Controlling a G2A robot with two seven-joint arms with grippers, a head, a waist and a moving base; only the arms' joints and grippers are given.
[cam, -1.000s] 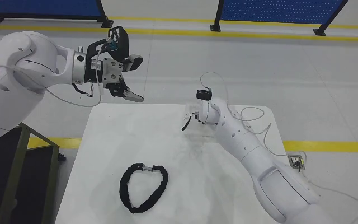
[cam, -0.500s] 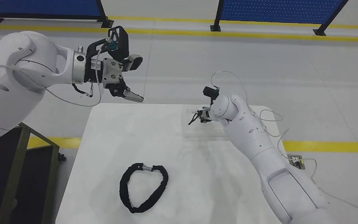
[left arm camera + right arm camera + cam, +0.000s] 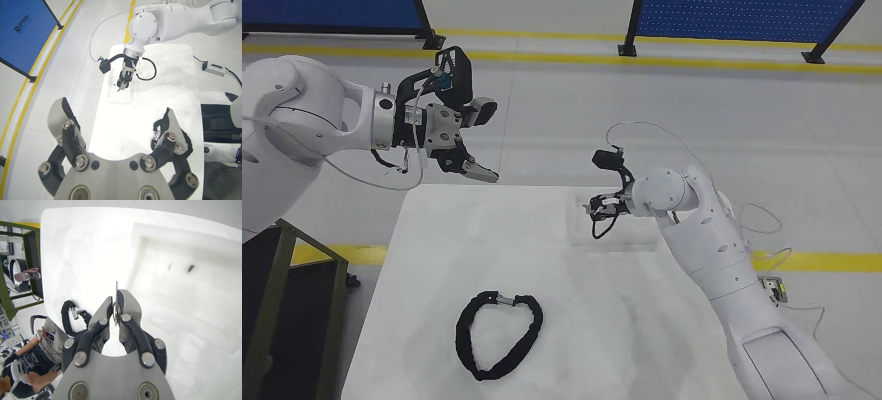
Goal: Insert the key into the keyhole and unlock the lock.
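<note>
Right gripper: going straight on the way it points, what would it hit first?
Its key would likely touch the white table first, close beside the tray rim; depth is unclear, so it could be the rim.

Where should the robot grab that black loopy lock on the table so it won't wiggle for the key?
Probably the black chain lock right beside its silver end piece, coming straight down from above with the open left gripper. It lies flat on the table, so only the top and sides are free.
</note>
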